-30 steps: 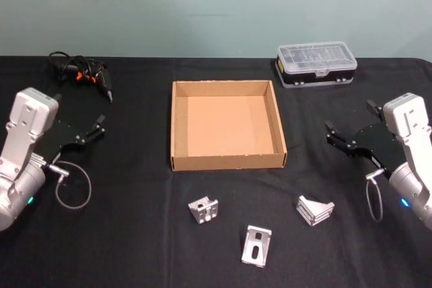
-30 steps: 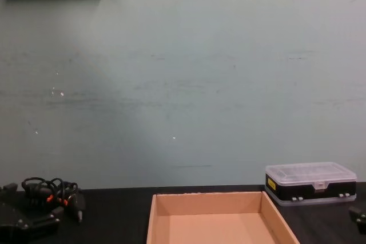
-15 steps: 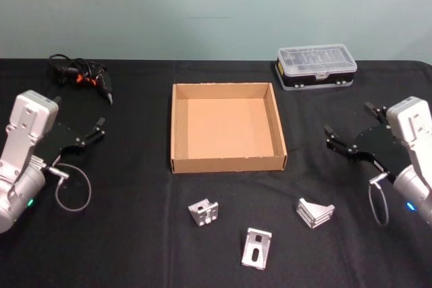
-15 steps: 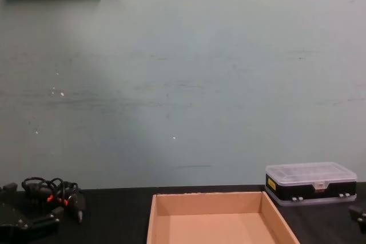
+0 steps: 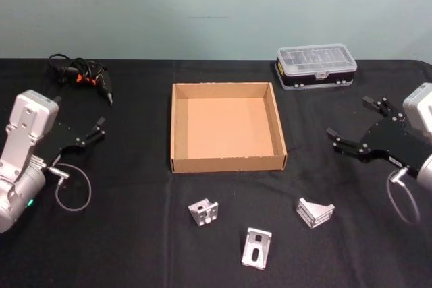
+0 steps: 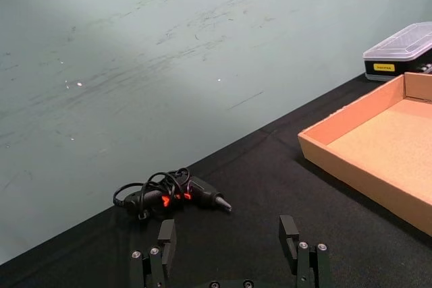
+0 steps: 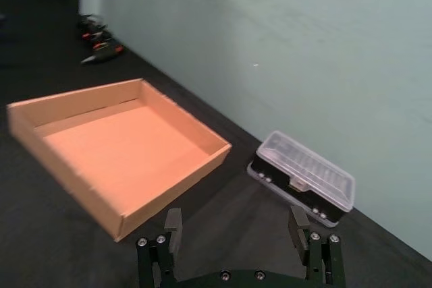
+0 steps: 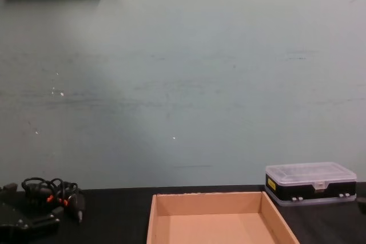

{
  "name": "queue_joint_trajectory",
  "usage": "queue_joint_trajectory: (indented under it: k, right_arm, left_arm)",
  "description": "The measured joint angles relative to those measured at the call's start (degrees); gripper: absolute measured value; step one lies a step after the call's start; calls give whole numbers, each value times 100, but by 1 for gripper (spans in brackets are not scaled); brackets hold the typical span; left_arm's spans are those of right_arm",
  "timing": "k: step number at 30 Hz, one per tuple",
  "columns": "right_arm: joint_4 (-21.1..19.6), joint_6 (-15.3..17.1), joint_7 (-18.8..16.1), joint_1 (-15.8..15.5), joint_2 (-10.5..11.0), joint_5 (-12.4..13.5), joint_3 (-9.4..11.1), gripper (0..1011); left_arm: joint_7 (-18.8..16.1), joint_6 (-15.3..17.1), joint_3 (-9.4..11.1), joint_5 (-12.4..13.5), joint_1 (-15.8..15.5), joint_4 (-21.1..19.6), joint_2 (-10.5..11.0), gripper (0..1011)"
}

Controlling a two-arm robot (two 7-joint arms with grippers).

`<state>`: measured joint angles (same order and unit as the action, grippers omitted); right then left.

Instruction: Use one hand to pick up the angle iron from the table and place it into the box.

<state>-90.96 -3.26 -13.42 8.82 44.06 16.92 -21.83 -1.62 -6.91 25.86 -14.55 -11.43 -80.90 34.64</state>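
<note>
Nearest me, three pieces lay on the table (image 5: pixel 135 254), all on the near side of the box (image 5: pixel 228 162). The left angle iron (image 5: pixel 204 211) sat near the box's front wall. The middle angle iron (image 5: pixel 257 247) lay farthest out from that wall. The right angle iron (image 5: pixel 314 211) lay off the box's front right corner. None touched another, and none touched the box.

The right gripper (image 5: pixel 347 117) was to the right of the box, apart from its wall, fingers spread wide and holding nothing. The left gripper (image 5: pixel 98 129) was well to the left of the box, also spread and empty. The box held nothing.

Judgement: the task was at the approach stage, before any grasp. I would take the right angle iron with the right gripper, the closest pairing. That calls for drawing the arm back past the box's front corner, then coming down over the piece with the jaws either side of an upright flange. The piece is small bare metal, so a shallow pinch might slip.

Beyond the box, a plastic case (image 5: pixel 316 65) stood off the far right corner. A cable bundle (image 5: pixel 81 72) lay off the far left; neither is needed.
</note>
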Motion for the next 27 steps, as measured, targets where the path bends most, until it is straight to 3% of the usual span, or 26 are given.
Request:
queue_joint_trajectory:
  k: [5,6,11,14,21,27]
  right_arm:
    - [-332,404,-660,62,432,103,43,1002]
    - [-332,404,-660,62,432,103,43,1003]
    - [-570,797,-1486,260,903,122,35,1003]
    - [-629,910,-1789,354,1057,121,31,1003]
    - [-769,1167,-2794,785,1497,-112,-101,1003]
    - [-818,1189,-3437,1110,1651,-359,-322,1002]
  left_arm:
    - [0,0,-1,0,0,0,0,1000]
    - [0,0,0,0,0,0,0,1000]
    - [0,0,0,0,0,0,0,1000]
    - [0,0,0,0,0,0,0,1000]
    - [0,0,0,0,0,0,0,1000]
    - [0,0,0,0,0,0,0,1000]
